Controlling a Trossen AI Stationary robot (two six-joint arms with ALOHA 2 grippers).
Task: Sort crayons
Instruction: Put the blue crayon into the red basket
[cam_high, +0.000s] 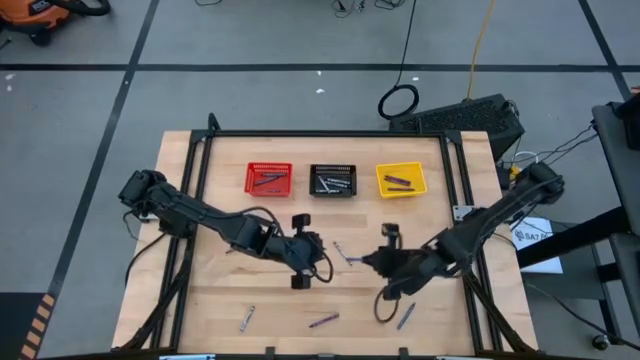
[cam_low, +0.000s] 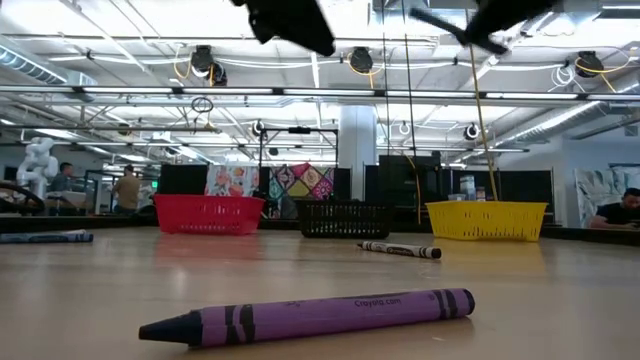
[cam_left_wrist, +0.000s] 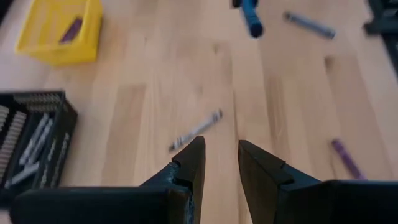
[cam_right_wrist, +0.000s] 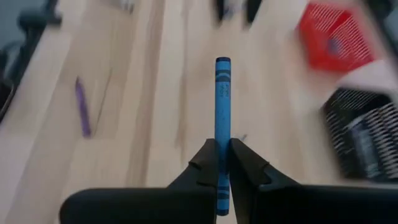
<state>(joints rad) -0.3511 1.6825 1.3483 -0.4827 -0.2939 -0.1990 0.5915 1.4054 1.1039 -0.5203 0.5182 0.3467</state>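
Right gripper (cam_right_wrist: 222, 163): jaws clamped on a blue crayon (cam_right_wrist: 222, 112), held near its lower end so most of the stick juts forward, clear of the table (cam_high: 200, 310), apparently for carrying to a basket.

Left gripper (cam_left_wrist: 221, 160): jaws apart, empty, above a grey crayon (cam_left_wrist: 196, 130).

Red basket (cam_high: 269, 179), black basket (cam_high: 332, 180), yellow basket (cam_high: 400, 179): in a row at the table's far side, each already holding crayons. Sorting rule cannot be confirmed; contents too small to read.

Purple crayon (cam_low: 310, 317): loose near the front edge.

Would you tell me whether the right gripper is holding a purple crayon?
No, the right gripper is shut on a blue crayon.
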